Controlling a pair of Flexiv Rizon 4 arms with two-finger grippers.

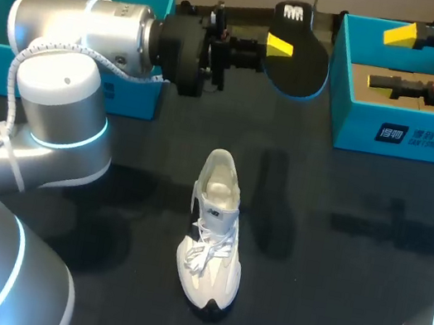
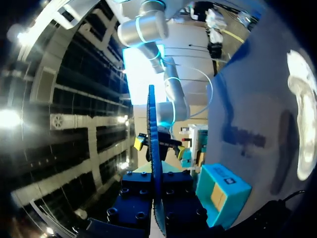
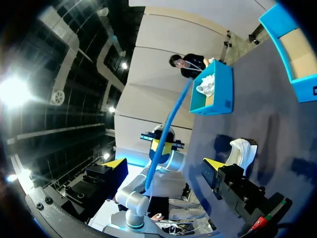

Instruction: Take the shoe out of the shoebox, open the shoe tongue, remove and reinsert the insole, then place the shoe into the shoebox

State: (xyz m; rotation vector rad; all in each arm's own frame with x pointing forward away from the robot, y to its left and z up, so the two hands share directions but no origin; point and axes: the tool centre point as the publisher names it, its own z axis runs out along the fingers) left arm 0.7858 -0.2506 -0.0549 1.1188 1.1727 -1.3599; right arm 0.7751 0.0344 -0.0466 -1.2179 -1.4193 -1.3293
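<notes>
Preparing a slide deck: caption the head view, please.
Left pincer holds the black insole aloft; the white shoe rests upright on the dark table.

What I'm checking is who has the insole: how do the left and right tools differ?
The left tool is shut on the black insole; the right tool is open and empty. The left tool hangs over the table; the right tool is over the right shoebox. Both have yellow tips.
</notes>
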